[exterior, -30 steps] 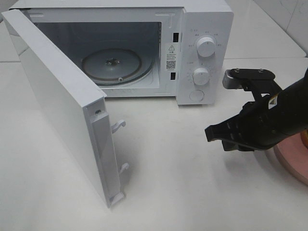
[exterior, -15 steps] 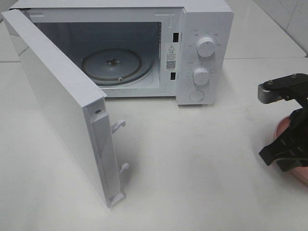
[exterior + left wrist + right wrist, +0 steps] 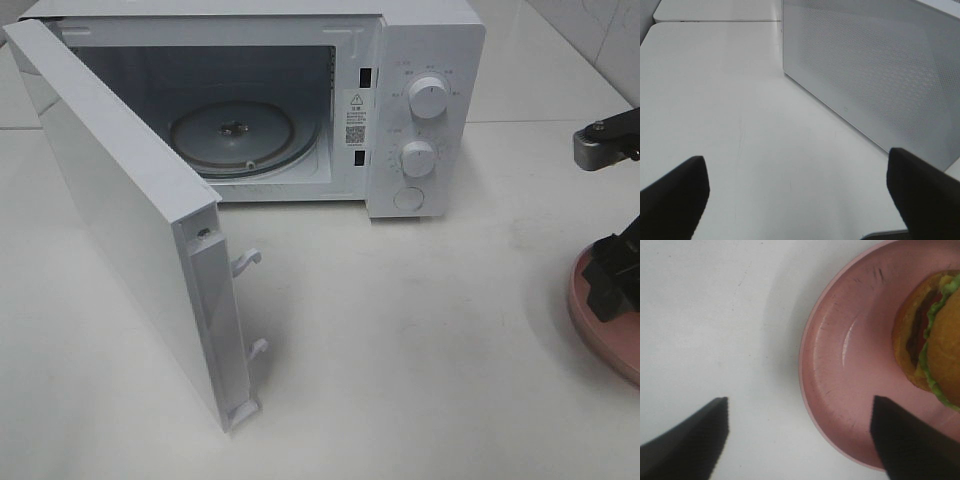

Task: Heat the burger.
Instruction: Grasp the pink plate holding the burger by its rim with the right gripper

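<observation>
Starting at the left, the left gripper [image 3: 797,170] hangs idle over the bare tabletop [image 3: 400,330], its fingers spread wide and holding nothing. Beside it we take the white perforated panel to be the microwave door [image 3: 130,230]. That door swings well out, and the microwave [image 3: 430,50] shows an empty glass turntable [image 3: 232,135] waiting inside. Moving right, the right gripper [image 3: 800,407] hovers at the edge of the high view, fingers apart and empty, above the pink plate [image 3: 840,390]. The burger [image 3: 935,340] sits on that plate, off to one side of the fingers rather than between them. That is our worry: close from here and we reckon they would catch the plate rim or thin air. Even once centred, a hard squeeze could slide the glossy bun off its layers, and the carry has to clear the jutting door. The high camera gives us the oven and door but cuts the burger out entirely. Only the right wrist camera shows it, and then only partly, while the left wrist camera offers nothing but panel and tabletop.
</observation>
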`<state>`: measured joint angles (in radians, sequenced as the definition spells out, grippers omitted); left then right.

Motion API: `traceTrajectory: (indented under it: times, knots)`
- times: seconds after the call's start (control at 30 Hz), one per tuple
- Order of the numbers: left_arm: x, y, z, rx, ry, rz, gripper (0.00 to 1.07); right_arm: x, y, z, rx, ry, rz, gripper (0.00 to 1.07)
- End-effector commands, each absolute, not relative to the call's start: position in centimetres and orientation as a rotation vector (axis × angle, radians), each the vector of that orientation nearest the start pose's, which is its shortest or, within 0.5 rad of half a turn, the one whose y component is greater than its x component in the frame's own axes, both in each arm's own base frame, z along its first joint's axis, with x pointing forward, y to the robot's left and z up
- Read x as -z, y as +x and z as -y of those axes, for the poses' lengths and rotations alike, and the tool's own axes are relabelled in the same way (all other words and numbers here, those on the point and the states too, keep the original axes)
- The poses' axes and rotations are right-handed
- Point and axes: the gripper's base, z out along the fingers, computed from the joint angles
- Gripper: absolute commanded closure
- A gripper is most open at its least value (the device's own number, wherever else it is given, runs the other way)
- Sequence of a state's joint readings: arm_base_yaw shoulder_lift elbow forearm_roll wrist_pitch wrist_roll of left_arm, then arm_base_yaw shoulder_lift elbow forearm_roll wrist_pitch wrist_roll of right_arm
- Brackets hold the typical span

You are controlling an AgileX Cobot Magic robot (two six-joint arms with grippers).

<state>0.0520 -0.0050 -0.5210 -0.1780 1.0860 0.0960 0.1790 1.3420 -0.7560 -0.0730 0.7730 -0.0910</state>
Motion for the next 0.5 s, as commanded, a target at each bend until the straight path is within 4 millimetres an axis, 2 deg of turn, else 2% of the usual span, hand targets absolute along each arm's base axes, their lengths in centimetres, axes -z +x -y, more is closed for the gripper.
traceTrajectory:
  times: [0.03,0.3,0.5]
  knots:
    - [-28.1,-1.1,1.5,0.120,0.052,-2.010,0.18,-22.2,23.0,-3.4,0.091,-0.477,-2.788,0.05]
    - [-28.1,-1.1,1.5,0.120,0.052,-2.010,0.18,-20.6,23.8,-3.5,0.103,-0.463,-2.831,0.06]
    - [-28.1,-1.1,1.5,0.120,0.052,-2.010,0.18,-18.4,25.1,-3.7,0.103,-0.436,-2.872,0.08]
